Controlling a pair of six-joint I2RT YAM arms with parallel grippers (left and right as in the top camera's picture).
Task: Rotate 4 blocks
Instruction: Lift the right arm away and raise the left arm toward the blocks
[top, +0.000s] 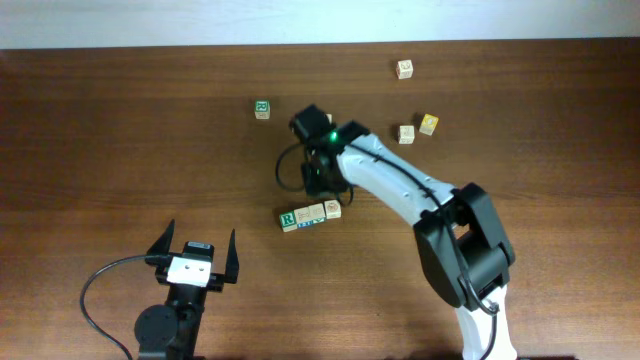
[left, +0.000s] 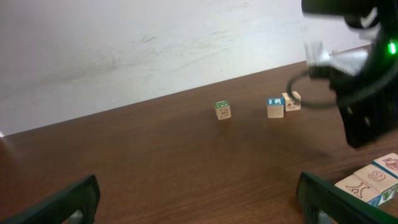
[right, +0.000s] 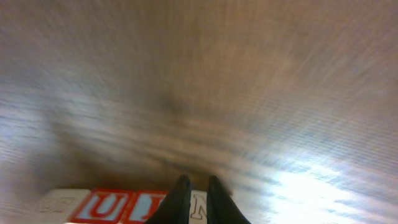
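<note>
Pale-wood blocks (top: 313, 214) lie in a four-cube row just beside the right claw (right: 198, 183), narrow and empty. Left claw (top: 200, 233): wide. Judged status: rotation under way; completed count indeterminate.

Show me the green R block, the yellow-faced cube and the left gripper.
green R block (top: 288, 218), overhead view, middle of its lettered top face
yellow-faced cube (top: 428, 124), overhead view, middle of its top face
left gripper (top: 202, 228), overhead view, midway between its fingertips
</note>
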